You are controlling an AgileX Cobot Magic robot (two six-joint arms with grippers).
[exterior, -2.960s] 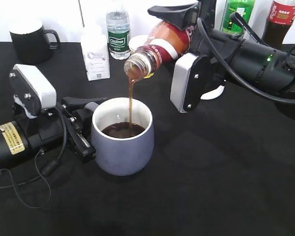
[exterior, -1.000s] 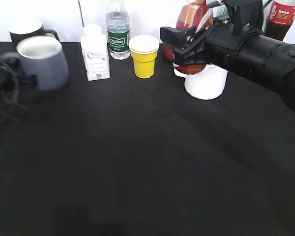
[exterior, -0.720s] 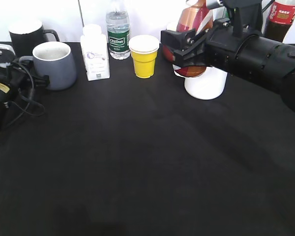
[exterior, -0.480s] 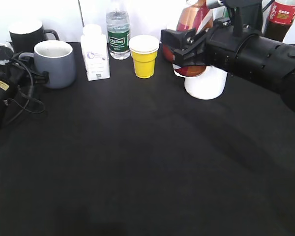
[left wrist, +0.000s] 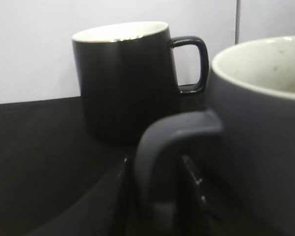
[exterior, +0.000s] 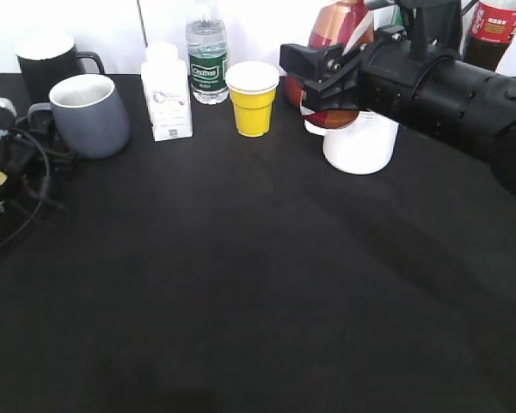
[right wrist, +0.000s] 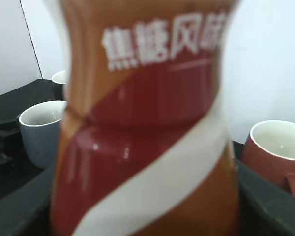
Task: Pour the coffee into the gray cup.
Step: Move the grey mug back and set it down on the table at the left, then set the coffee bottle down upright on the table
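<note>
The gray cup (exterior: 90, 114) stands upright at the back left of the black table. My left gripper (exterior: 30, 129) sits at its handle. In the left wrist view the handle (left wrist: 160, 162) lies between the jaws of my left gripper (left wrist: 157, 196), which have opened. My right gripper (exterior: 327, 86) is shut on the brown and red coffee bottle (exterior: 334, 43) and holds it upright at the back right. The bottle (right wrist: 147, 123) fills the right wrist view, and the gray cup (right wrist: 39, 130) shows to its left.
Along the back stand a black mug (exterior: 47, 60), a white pill bottle (exterior: 166, 95), a water bottle (exterior: 206, 56), a yellow paper cup (exterior: 253, 99), a white mug (exterior: 359, 142) and a cola bottle (exterior: 492, 30). A red mug (right wrist: 278, 147) stands behind the bottle.
Three seconds ago the bottle was tilted and pouring into the cup at mid-table. Now the bottle is upright at the back right and the cup has settled at the back left.
</note>
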